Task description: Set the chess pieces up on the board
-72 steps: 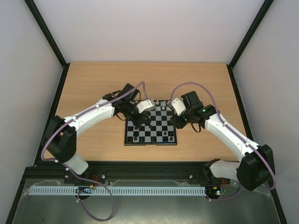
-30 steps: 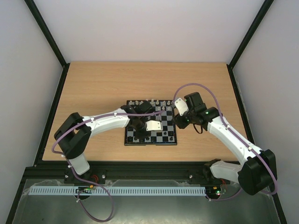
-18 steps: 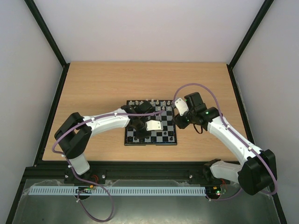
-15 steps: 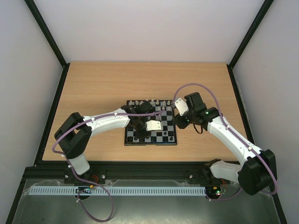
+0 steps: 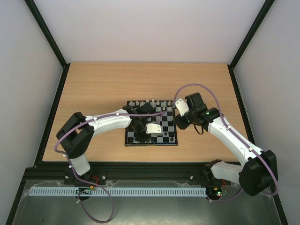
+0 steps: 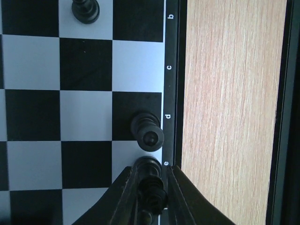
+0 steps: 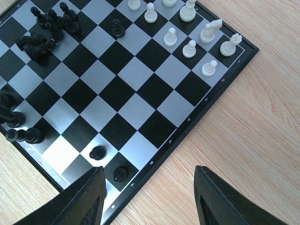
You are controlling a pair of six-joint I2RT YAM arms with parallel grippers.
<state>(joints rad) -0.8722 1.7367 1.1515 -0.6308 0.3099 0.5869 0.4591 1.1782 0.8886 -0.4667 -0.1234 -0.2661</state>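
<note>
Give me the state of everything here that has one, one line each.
left gripper: nearly closed around a black piece, grip unclear
black piece: standing on the e edge square
right gripper: open, empty
white pieces: upright in two rows
black cluster: bunched, some look tipped
board: flat, partly set

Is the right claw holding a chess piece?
No: the right claw is open with nothing between its fingers, only the rim of the board below.

Bright, even light with faint shadows and mostly sharp views.
</note>
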